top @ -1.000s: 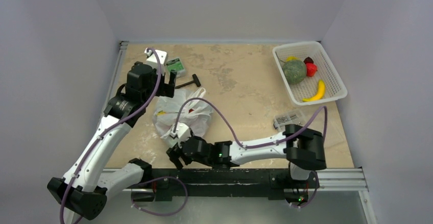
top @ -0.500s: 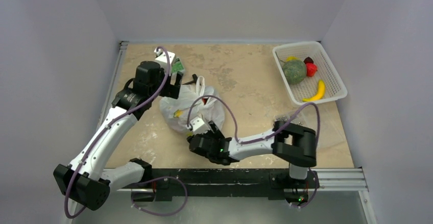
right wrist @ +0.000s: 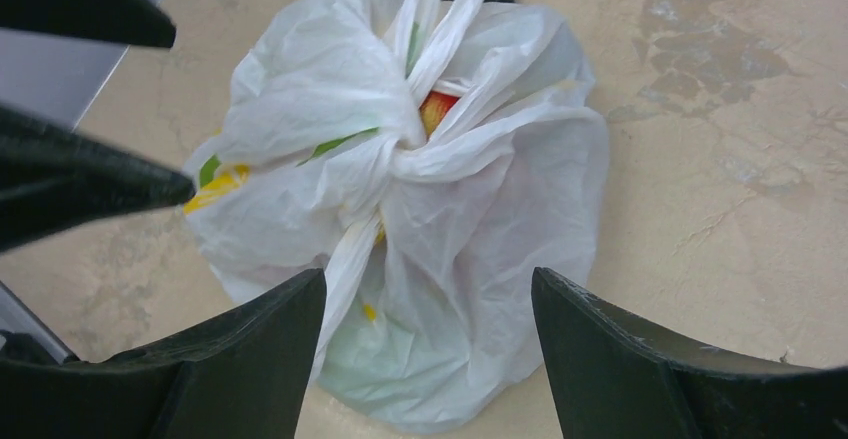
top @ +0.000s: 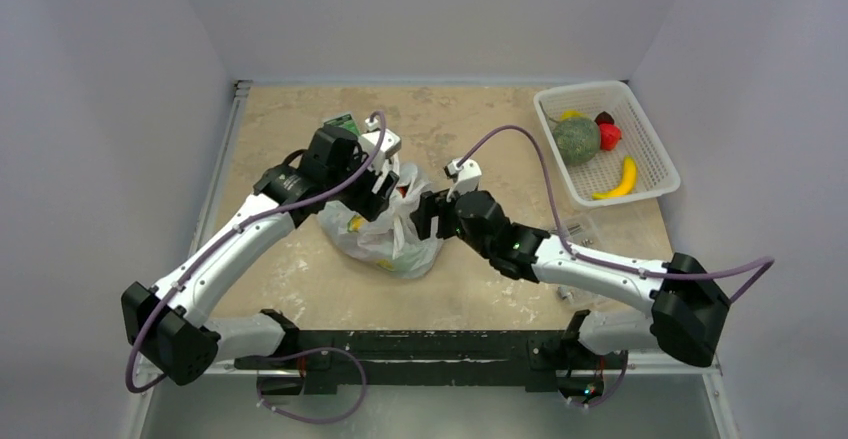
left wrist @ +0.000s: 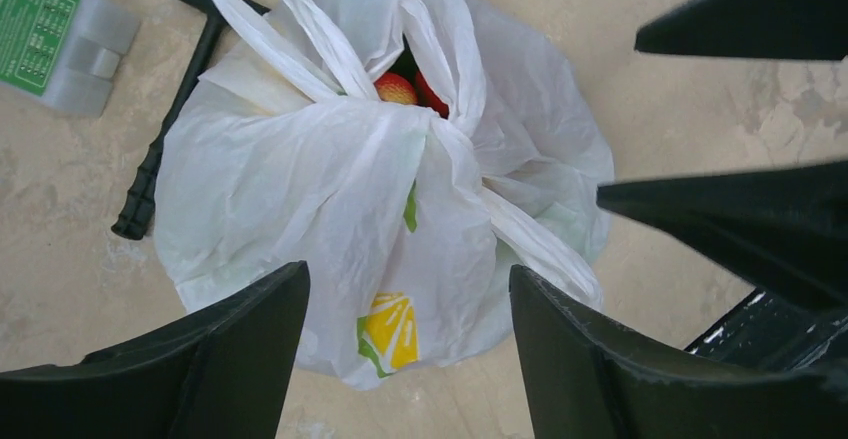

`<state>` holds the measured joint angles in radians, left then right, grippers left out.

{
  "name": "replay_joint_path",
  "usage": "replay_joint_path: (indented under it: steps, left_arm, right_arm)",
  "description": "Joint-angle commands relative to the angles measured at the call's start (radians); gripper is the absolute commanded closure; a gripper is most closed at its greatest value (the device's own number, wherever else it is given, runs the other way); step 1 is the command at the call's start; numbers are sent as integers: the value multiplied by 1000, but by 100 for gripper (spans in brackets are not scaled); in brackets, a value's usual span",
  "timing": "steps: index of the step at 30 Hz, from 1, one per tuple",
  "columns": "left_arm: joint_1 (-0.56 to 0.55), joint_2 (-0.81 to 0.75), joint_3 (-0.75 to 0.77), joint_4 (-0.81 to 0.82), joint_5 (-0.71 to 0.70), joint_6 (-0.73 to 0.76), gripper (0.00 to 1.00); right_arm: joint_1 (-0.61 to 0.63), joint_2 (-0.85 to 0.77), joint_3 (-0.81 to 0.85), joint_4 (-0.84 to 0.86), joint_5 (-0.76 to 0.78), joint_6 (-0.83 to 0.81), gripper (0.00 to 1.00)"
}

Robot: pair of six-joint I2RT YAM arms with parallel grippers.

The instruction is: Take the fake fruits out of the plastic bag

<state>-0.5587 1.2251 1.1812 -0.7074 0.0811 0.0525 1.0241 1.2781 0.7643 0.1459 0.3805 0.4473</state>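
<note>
Plastic bag (top: 385,244) mid worktop (top: 480,149), btwn left gripper (left wrist: 407,274) & right gripper (right wrist: 430,274); fruit (left wrist: 396,88) inside. Basket (top: 652,154) far-right rear.

Pale lavender walls (top: 430,19) on 3 sides; mottled beige tabletop (top: 470,104).

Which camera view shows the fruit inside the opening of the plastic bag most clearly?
The left wrist view: the plastic bag gapes at its top, and red-orange fruit shows in the gap in two places. The right wrist view shows one smaller orange patch between folds. The top external view gives only a tiny red spot.
</note>
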Motion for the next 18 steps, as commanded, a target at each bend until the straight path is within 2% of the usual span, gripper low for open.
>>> replay_joint_path:
  steps: [1,6,8,9,10,11,16,18]
  left_arm:
    - [-23,34,39,-26,31,38,24]
    - [-42,170,82,-63,14,3,27]
    - [-45,220,105,-82,-5,-12,40]
    - [-44,240,116,-91,-17,-17,51]
    - [-44,262,128,-105,-27,-18,57]
    - [-45,277,136,-113,-32,-21,59]
    - [-47,309,151,-121,28,-29,47]
    - [-48,314,154,-122,25,-31,52]
  right_arm:
    - [-121,-3,39,33,-217,100,27]
    - [-218,31,52,75,-365,160,30]
    - [-241,49,52,87,-395,170,31]
    - [-250,58,53,90,-405,173,31]
    - [-260,67,51,94,-413,179,32]
    - [-270,76,47,103,-425,197,32]
    - [-309,146,52,162,-540,243,31]
    - [-311,173,68,169,-559,255,31]
